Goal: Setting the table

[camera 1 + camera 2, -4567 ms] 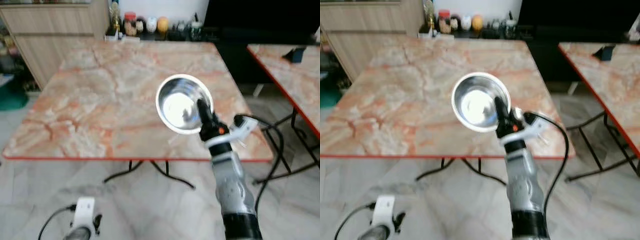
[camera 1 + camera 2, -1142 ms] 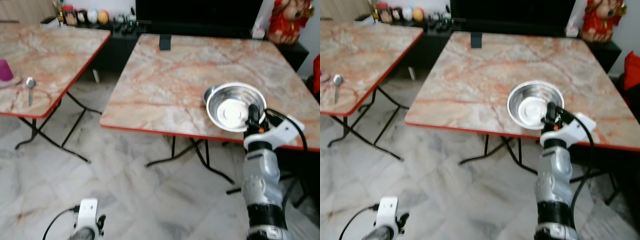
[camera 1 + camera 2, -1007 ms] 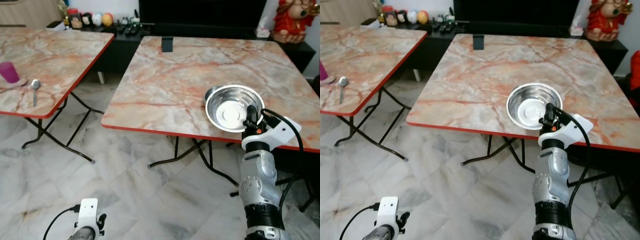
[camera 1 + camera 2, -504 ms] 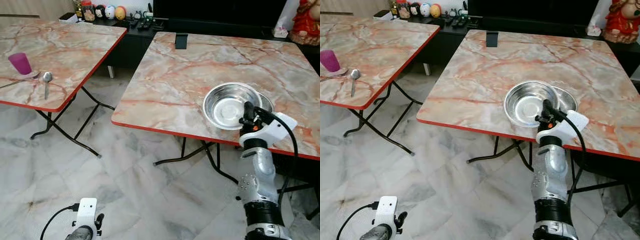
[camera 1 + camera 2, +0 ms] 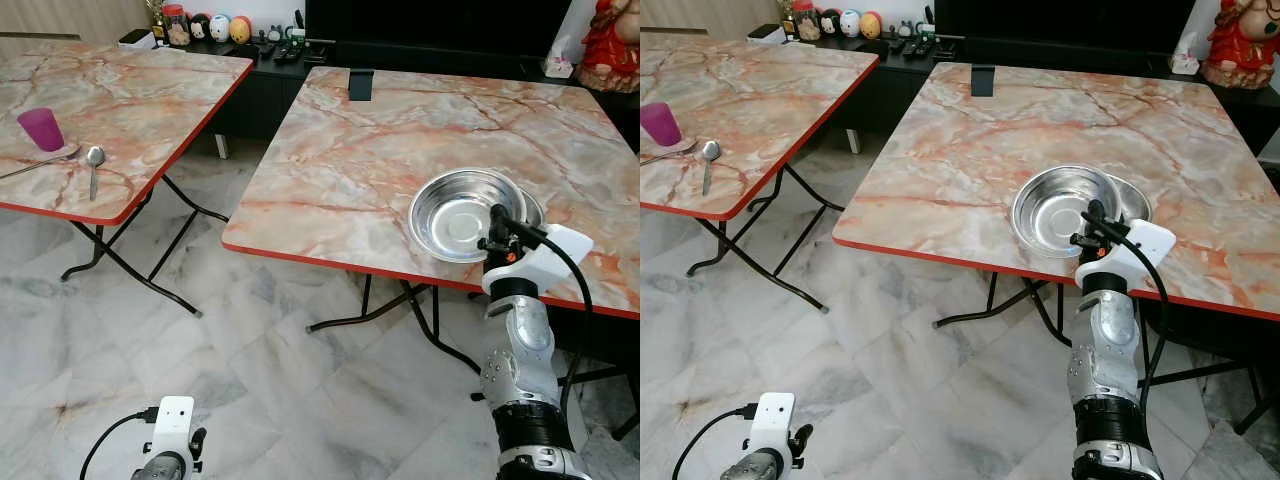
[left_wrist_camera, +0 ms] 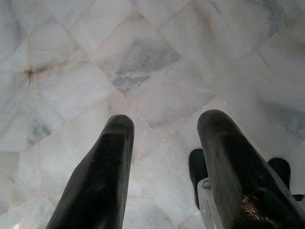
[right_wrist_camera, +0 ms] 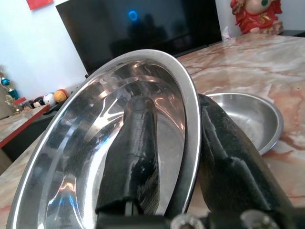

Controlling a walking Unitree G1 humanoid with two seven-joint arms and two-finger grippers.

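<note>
Bowl [image 5: 462, 214] nearer, half-hiding second bowl [image 5: 531, 207]

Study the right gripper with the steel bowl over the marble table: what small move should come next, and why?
Probably lower the bowl onto the second bowl, then open. The right gripper pinches its rim, one finger inside; the bowl is tilted above the table near its front edge, partly covering the other bowl.

No readable text or labels anywhere (jars too small).
</note>
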